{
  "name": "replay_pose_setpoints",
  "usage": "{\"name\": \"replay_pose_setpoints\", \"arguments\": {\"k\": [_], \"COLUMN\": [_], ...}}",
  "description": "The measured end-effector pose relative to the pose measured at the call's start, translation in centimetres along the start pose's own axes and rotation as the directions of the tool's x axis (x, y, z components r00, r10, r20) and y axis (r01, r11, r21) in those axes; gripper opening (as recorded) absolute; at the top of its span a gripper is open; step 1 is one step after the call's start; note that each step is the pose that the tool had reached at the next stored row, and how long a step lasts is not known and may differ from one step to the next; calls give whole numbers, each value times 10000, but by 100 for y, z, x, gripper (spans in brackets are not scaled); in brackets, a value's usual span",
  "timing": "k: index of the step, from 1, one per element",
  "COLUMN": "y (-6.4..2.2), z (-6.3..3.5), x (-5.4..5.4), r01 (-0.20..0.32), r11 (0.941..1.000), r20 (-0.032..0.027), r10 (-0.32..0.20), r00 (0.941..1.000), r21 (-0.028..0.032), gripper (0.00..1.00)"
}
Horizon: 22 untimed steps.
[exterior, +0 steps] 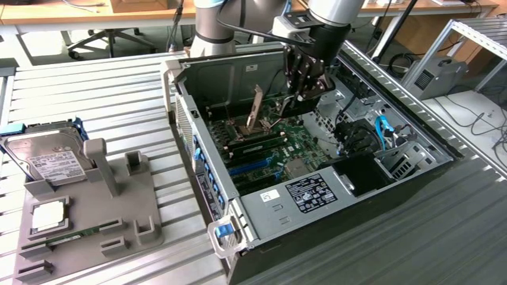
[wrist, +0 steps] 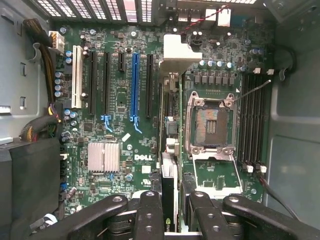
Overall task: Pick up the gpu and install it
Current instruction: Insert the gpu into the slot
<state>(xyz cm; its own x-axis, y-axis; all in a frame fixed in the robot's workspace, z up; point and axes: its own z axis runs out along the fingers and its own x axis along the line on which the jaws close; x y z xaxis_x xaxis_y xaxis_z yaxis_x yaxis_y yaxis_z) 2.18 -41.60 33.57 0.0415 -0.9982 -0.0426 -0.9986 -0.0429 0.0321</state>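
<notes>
You have the gpu point(wrist: 169, 200) pinched edge-on in the jaws of the gripper point(exterior: 305, 95) and hanging inside the open computer case point(exterior: 428, 157) above the motherboard point(wrist: 120, 100), so pickup looks done while seating it in a slot remains.
</notes>
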Motion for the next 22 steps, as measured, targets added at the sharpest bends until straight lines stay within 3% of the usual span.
{"name": "replay_pose_setpoints", "arguments": {"k": [22], "y": [2], "z": [20], "x": [67], "r01": [0], "r11": [10000], "r20": [0], "r10": [0], "r00": [10000], "r21": [0], "gripper": [26]}}
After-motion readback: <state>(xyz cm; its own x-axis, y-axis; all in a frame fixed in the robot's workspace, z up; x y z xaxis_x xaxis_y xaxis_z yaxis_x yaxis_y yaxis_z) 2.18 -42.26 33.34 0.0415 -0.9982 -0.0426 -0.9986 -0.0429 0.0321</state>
